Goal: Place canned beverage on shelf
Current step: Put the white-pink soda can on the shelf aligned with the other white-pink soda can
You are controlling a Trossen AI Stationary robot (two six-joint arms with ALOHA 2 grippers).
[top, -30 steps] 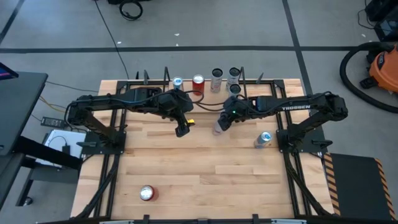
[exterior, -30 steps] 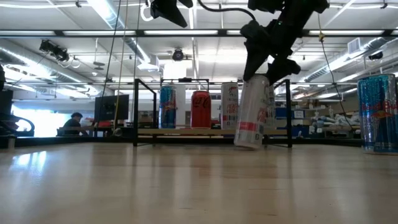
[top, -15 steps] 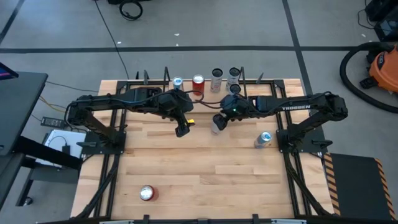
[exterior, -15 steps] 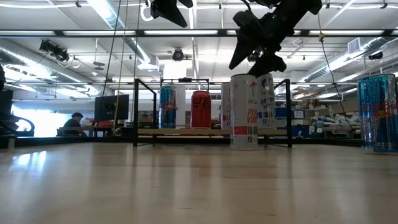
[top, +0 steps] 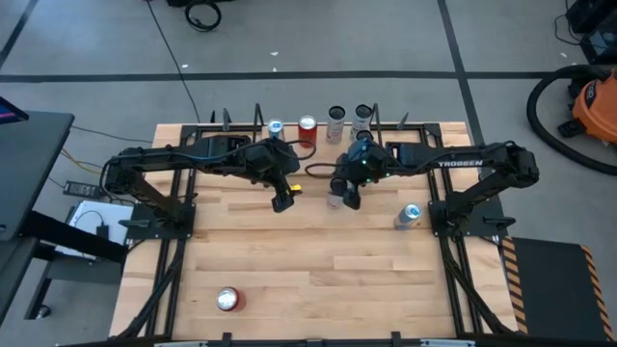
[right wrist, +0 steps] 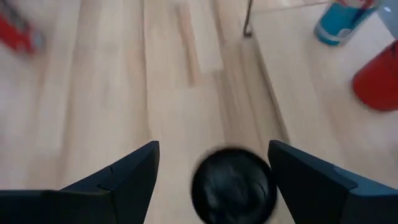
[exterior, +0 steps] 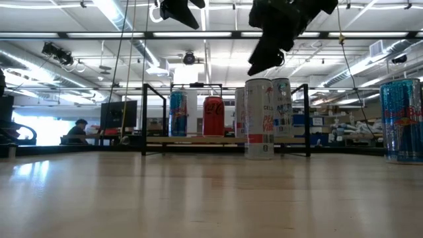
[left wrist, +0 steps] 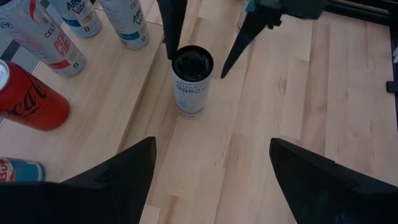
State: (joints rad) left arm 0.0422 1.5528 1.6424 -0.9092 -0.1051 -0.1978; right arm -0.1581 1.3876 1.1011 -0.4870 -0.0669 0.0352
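A white can stands upright on its base on the table, just in front of the shelf; it also shows in the high view and the left wrist view. My right gripper hangs open just above it, clear of its top, touching nothing. My left gripper is open and empty to the can's left. On the shelf stand a blue can, a red can and three white cans.
A silver-blue can stands on the table's right side, also at the right of the low view. A red can stands near the front left. The shelf's black rods rise at its corners.
My right gripper has tipped the white can from tilted to upright, set it on its base in front of the shelf, let go of it and risen clear above its top. The can now stands alone.
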